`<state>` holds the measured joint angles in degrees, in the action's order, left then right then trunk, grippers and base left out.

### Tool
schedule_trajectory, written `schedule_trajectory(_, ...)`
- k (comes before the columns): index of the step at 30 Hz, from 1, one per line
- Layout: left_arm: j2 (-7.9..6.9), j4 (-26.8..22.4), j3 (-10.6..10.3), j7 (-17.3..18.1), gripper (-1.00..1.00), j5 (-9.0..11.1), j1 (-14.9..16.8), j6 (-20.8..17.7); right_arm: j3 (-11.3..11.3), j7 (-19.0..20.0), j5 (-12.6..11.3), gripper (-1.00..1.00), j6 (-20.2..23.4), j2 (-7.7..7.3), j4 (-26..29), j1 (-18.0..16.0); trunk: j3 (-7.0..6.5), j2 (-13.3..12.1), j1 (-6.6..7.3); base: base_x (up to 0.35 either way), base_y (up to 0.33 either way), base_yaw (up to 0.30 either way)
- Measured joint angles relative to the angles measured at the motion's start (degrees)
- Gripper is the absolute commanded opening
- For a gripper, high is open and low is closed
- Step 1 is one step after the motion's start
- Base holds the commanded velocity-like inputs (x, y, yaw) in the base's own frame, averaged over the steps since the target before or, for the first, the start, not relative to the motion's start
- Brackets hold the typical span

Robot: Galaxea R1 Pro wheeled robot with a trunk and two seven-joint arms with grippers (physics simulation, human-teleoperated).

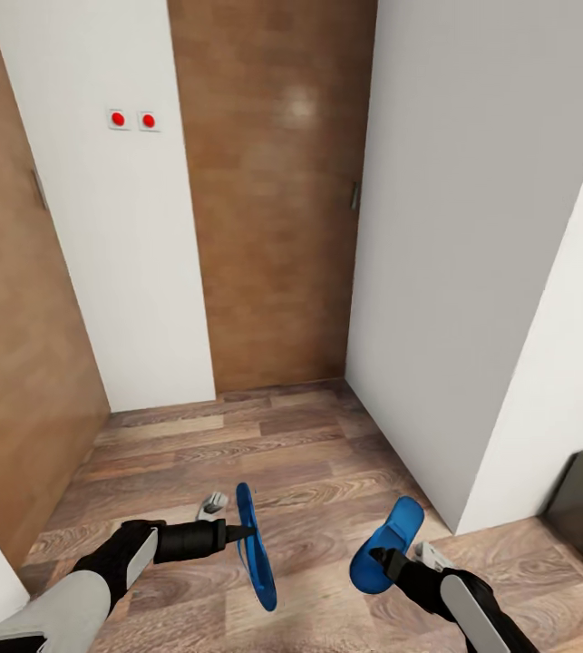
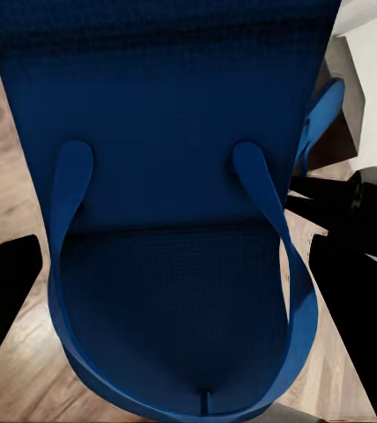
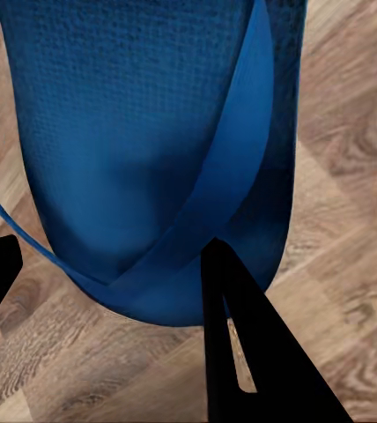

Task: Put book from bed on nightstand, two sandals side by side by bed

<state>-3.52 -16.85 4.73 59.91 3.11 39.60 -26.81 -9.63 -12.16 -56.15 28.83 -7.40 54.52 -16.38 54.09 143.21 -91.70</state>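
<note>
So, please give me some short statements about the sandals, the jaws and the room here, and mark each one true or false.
1. Each gripper holds one blue sandal. True: the left gripper holds the left sandal, and the right gripper holds the right sandal.
2. The left sandal lies flat on the wood floor. False: it is held on edge, above the floor.
3. Two red buttons sit on the white wall panel. True.
4. The book lies on the floor between the arms. False: only bare wood planks are there.
5. Both jaws are empty. False: each is shut on a sandal.
</note>
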Motion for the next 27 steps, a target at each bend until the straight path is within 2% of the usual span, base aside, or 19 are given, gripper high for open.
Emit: schedule_trajectory(27,0.0,0.79,-0.01,0.1,-1.0,-0.07,-0.02,-0.02,0.01,0.07,0.12,-1.0,0.01,-0.27,-0.09,0.0,0.0,0.0,0.0,-0.169,-0.219,-0.273)
